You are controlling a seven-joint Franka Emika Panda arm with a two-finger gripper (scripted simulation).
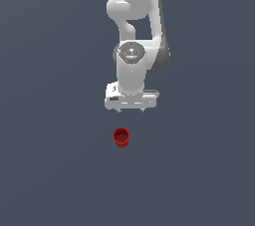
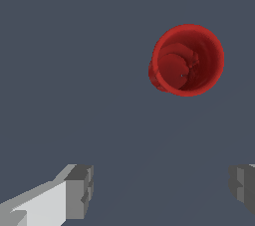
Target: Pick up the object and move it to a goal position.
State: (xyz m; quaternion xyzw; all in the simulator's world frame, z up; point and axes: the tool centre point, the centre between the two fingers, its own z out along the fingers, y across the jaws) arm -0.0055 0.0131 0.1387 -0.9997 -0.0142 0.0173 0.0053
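Note:
The object is a small red cup-like cylinder (image 1: 121,137) with a hollow top, standing on the dark grey floor in the exterior view. In the wrist view the cup (image 2: 187,60) shows from above, with its open mouth and inner bottom visible. My white gripper (image 1: 131,111) hangs above the floor, behind the cup in the exterior view and apart from it. Its jaws stand wide apart and hold nothing. In the wrist view the gripper (image 2: 162,190) shows two grey fingertips (image 2: 79,191), and the cup lies away from the gap between them.
A flat dark grey floor (image 1: 50,170) fills both views. The white arm (image 1: 137,16) rises behind the gripper in the exterior view. No goal marker shows.

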